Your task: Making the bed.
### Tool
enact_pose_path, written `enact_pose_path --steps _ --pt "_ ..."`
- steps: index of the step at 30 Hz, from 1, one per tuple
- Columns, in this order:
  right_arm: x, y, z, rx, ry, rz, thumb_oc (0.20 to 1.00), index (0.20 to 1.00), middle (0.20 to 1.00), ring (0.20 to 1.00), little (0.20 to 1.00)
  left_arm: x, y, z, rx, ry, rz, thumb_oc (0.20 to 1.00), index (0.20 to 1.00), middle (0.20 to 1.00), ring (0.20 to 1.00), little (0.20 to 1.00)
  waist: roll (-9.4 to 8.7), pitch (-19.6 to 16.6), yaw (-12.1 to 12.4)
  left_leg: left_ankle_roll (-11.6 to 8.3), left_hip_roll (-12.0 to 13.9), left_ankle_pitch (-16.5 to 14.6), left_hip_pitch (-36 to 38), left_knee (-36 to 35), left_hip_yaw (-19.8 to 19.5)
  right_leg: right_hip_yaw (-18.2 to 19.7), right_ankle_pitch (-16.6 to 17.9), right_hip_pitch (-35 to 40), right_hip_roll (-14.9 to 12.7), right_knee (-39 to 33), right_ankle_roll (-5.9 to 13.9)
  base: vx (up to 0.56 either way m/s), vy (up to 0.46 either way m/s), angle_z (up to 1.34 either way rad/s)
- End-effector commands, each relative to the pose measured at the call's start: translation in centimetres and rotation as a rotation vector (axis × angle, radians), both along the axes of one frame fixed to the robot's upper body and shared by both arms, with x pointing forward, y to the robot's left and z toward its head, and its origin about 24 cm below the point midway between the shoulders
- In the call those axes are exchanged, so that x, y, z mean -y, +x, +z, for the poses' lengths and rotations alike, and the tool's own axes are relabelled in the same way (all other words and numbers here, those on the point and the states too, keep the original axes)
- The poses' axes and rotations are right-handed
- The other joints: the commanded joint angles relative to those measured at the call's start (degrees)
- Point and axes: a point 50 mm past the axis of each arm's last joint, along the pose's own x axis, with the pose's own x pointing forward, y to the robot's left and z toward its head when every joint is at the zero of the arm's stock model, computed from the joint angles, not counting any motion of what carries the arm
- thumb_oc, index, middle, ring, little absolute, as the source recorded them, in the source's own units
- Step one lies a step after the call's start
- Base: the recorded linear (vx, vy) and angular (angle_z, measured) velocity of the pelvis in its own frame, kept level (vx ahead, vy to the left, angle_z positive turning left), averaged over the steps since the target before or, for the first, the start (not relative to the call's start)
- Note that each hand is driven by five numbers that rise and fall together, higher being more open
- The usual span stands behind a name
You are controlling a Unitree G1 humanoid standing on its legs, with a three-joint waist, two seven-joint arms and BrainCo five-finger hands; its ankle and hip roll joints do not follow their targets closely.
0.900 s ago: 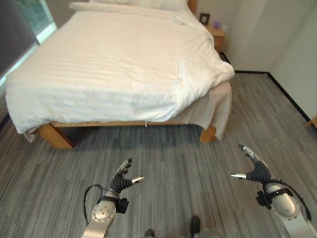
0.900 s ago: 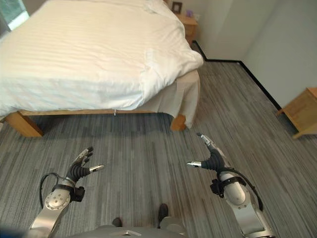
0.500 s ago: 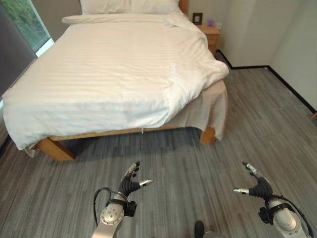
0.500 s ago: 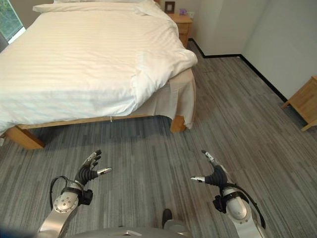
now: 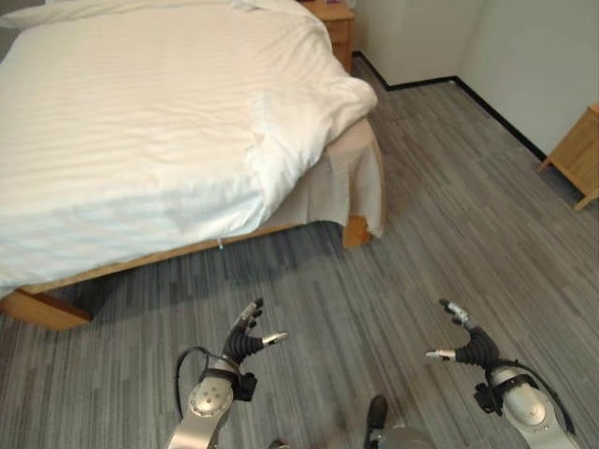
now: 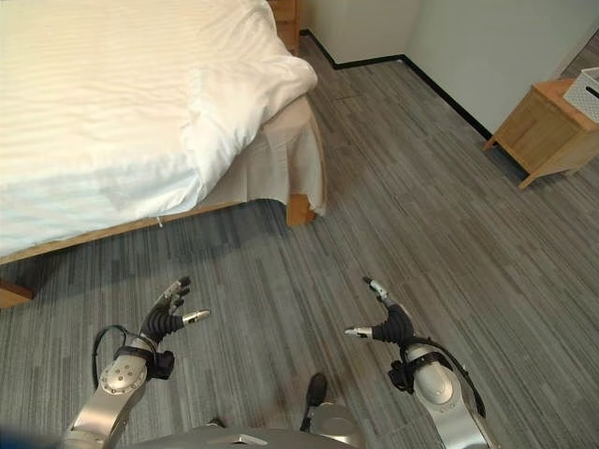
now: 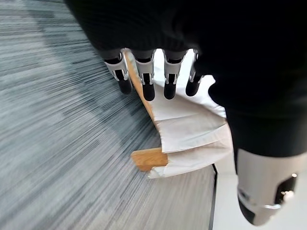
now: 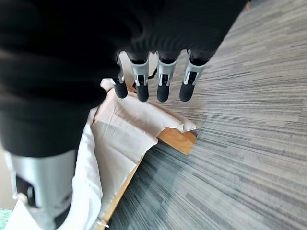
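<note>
Here both hands, left hand (image 5: 245, 341) and right hand (image 5: 466, 344), hover relaxed above floor (image 5: 440, 234).

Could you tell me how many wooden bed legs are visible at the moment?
2: one bed leg at the foot corner beneath the hanging sheet, another at the far left under the duvet's edge. Others may be hidden under the bed.

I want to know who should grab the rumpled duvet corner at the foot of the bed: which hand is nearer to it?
Left. The left hand is over the floor below the duvet corner; the right hand is farther out to the right. Both are open and away from the bed.
</note>
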Motion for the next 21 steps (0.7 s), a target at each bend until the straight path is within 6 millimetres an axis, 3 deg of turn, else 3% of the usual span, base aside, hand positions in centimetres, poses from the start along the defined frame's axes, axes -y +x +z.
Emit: enact_pose_path --steps 1,2,3,6,7,8,10,12,13,14,15,16,17,18,19,20,21 --pt "1.7 1.1 2.7 0.104 -0.07 0.025 1.0 1.0 1.0 1.0 1.0 2.0 1.7 1.9 0.124 -0.089 -0.051 1.0 1.0 1.0 1.0 1.0 0.31 2.2 1.6 0.93 -3.7 7.9 -4.6 2.6 -3.2 2.1 -6.0 5.1 -0.1 0.7 3.84 0.18 -0.109 -0.44" --pt "1.7 1.4 2.8 0.1 -0.086 0.03 1.0 1.0 1.0 1.0 1.0 2.4 1.6 1.9 0.127 -0.104 -0.052 1.0 1.0 1.0 1.0 1.0 0.35 2.3 2.4 1.61 -7.2 6.1 -7.3 1.3 -4.1 3.0 -6.5 5.9 -0.4 0.7 4.14 0.2 -0.077 -0.43" --pt "1.6 1.6 2.9 0.104 -0.084 0.035 1.0 1.0 1.0 1.0 1.0 2.5 1.6 1.9 0.132 -0.119 -0.052 1.0 1.0 1.0 1.0 1.0 0.55 2.1 2.9 2.19 -8.9 5.1 -8.6 -1.7 -3.5 3.5 -7.0 6.4 -0.3 0.7 4.46 0.24 -0.081 -0.3" --pt "1.4 1.7 2.8 0.105 -0.069 0.035 1.0 1.0 1.0 1.0 1.0 2.6 1.3 1.9 0.13 -0.142 -0.046 1.0 1.0 1.0 1.0 1.0 0.68 1.2 3.7 2.28 -10.4 3.5 -9.5 -8.5 -0.2 4.4 -9.1 7.9 -0.2 0.7 5.46 0.31 -0.049 -0.28" --pt "1.5 1.6 2.8 0.106 -0.078 0.035 1.0 1.0 1.0 1.0 1.0 2.7 1.3 1.9 0.129 -0.148 -0.046 1.0 1.0 1.0 1.0 1.0 1.42 0.8 3.4 2.05 -10.0 4.5 -9.7 -13.3 3.0 4.0 -10.0 8.8 0.5 0.7 5.71 0.65 0.028 -0.25" --pt "1.7 1.6 2.4 0.092 -0.133 0.031 1.0 1.0 1.0 1.0 1.0 3.1 1.1 1.3 0.109 -0.153 -0.029 1.0 1.0 1.0 1.0 1.0 2.67 -1.2 2.9 2.47 -11.2 8.6 -6.5 -28.3 11.1 3.2 -12.1 11.9 1.0 1.1 6.85 0.65 0.031 -0.04" --pt "1.5 1.9 2.5 0.097 -0.146 0.039 1.0 1.0 1.0 1.0 1.0 3.1 1.1 1.3 0.112 -0.15 -0.019 1.0 1.0 1.0 1.0 1.0 2.62 -1.9 2.9 2.75 -11.6 9.1 -5.6 -29.8 12.4 2.7 -13.3 13.1 0.9 2.0 7.24 0.54 0.008 0.16" --pt "0.7 2.3 2.6 0.105 -0.159 0.07 1.0 1.0 1.0 1.0 1.0 2.6 0.9 1.4 0.118 -0.15 0.02 1.0 1.0 1.0 1.0 1.0 2.55 -3.7 3.4 4.6 -12.6 8.9 -3.1 -30.5 11.3 2.2 -14.9 13.9 0.2 7.2 7.95 0.59 0.034 0.01" --pt "0.1 2.6 2.5 0.106 -0.156 0.086 1.0 1.0 1.0 1.0 1.0 2.4 0.7 1.3 0.112 -0.14 0.031 1.0 1.0 1.0 1.0 1.0 1.7 -4.3 4.4 6.41 -14.4 7.7 -1.7 -30.8 9.1 1.8 -12.9 12.5 -1.1 14.5 9.5 0.37 0.061 -0.08" --pt "0.1 2.6 2.5 0.106 -0.156 0.086 1.0 1.0 1.0 1.0 1.0 2.4 0.7 1.3 0.112 -0.14 0.032 1.0 1.0 1.0 1.0 1.0 1.64 -4.4 4.4 6.43 -14.4 7.6 -1.7 -30.8 9.1 1.9 -13.0 12.4 -1.2 14.6 9.53 0.41 0.145 -0.18" --pt "-0.4 2.4 1.6 0.081 -0.164 0.092 1.0 1.0 1.0 1.0 1.0 2.5 1.1 1.4 0.113 -0.121 0.022 1.0 1.0 1.0 1.0 1.0 0.87 -3.5 4.4 9.31 -16.9 4.5 1.9 -30.9 8.1 1.8 -0.7 4.9 -5.5 33.7 15.67 0.35 0.146 -0.33" --pt "-0.6 2.4 1.4 0.079 -0.195 0.097 1.0 1.0 1.0 1.0 1.0 2.6 1.4 1.5 0.11 -0.105 0.012 1.0 1.0 1.0 1.0 1.0 1.2 -2.9 3.7 10.28 -17.3 3.4 4.0 -30.9 8.0 1.9 3.7 2.5 -7.3 40.5 16.03 0.51 0.115 -0.24" --pt "-0.7 2.6 1.8 0.102 -0.191 0.09 1.0 1.0 1.0 1.0 1.0 2.5 2.1 2.1 0.136 -0.087 0.006 1.0 1.0 1.0 1.0 1.0 1.76 -1.8 2.2 10.4 -16.2 3.0 5.9 -30.9 6.8 2.9 3.9 -2.1 -6.3 45.6 15.33 0.28 0.011 0.2" --pt "-0.8 2.6 1.8 0.105 -0.191 0.09 1.0 1.0 1.0 1.0 1.0 2.5 2.1 2.2 0.138 -0.086 0.007 1.0 1.0 1.0 1.0 1.0 1.57 -1.7 2.1 10.55 -16.5 2.8 5.8 -30.9 6.6 2.9 3.5 -2.6 -6.6 46.4 15.41 0.21 -0.076 0.85" --pt "-1.0 2.7 1.9 0.117 -0.181 0.085 1.0 1.0 1.0 1.0 1.0 2.3 2.7 2.7 0.168 -0.058 0.018 1.0 1.0 1.0 1.0 1.0 2.39 -1.3 1.2 10.73 -15.0 3.0 6.4 -30.9 6.6 1.8 1.9 -6.1 -6.7 48.5 13.02 0.27 -0.115 1.7" --pt "-1.0 2.9 2.0 0.137 -0.192 0.059 1.0 1.0 1.0 1.0 1.0 2.0 3.6 3.8 0.22 -0.041 0.037 1.0 1.0 1.0 1.0 1.0 3.16 -1.0 0.3 10.12 -14.3 2.3 7.5 -30.9 4.2 -0.2 -1.4 -8.7 -8.8 45.7 10.75 0.45 -0.192 1.62" --pt "-1.1 3.1 2.2 0.152 -0.204 0.053 1.0 1.0 1.0 1.0 1.0 1.8 4.1 4.4 0.254 -0.039 0.056 1.0 1.0 1.0 1.0 1.0 2.74 -1.0 0.1 9.07 -14.5 0.8 8.4 -30.9 2.4 1.6 -4.4 -9.7 -9.3 40.1 10.66 0.41 -0.22 1.48"
